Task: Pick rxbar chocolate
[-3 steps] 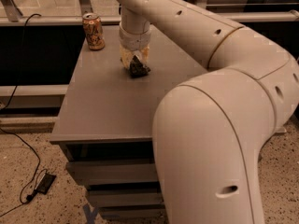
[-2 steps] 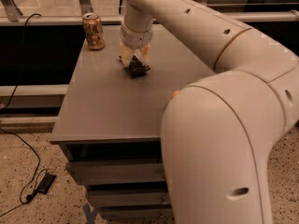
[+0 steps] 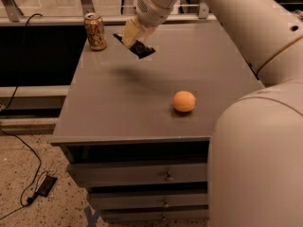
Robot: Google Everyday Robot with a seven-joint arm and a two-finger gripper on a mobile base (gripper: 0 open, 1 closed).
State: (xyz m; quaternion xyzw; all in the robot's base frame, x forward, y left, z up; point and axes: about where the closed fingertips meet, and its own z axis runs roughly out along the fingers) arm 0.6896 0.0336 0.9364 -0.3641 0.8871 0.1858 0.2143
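My gripper point(image 3: 136, 40) hangs over the back left part of the grey table point(image 3: 142, 108), its pale fingers point(image 3: 130, 32) shut on the rxbar chocolate point(image 3: 140, 48), a small flat bar in a black wrapper. The bar is lifted off the table top and tilted, with its shadow on the surface below. A tan drink can point(image 3: 96, 30) stands upright just left of the gripper. A round orange fruit point(image 3: 183, 101) lies nearer the front right.
The table has drawers point(image 3: 142, 174) in its front. My arm's large pale links point(image 3: 255, 126) fill the right side of the view. A black cable and adapter point(image 3: 42, 186) lie on the speckled floor at the left. A railing runs behind the table.
The gripper has risen from the table with the black bar in it. The arm has swung aside, and the orange fruit now shows.
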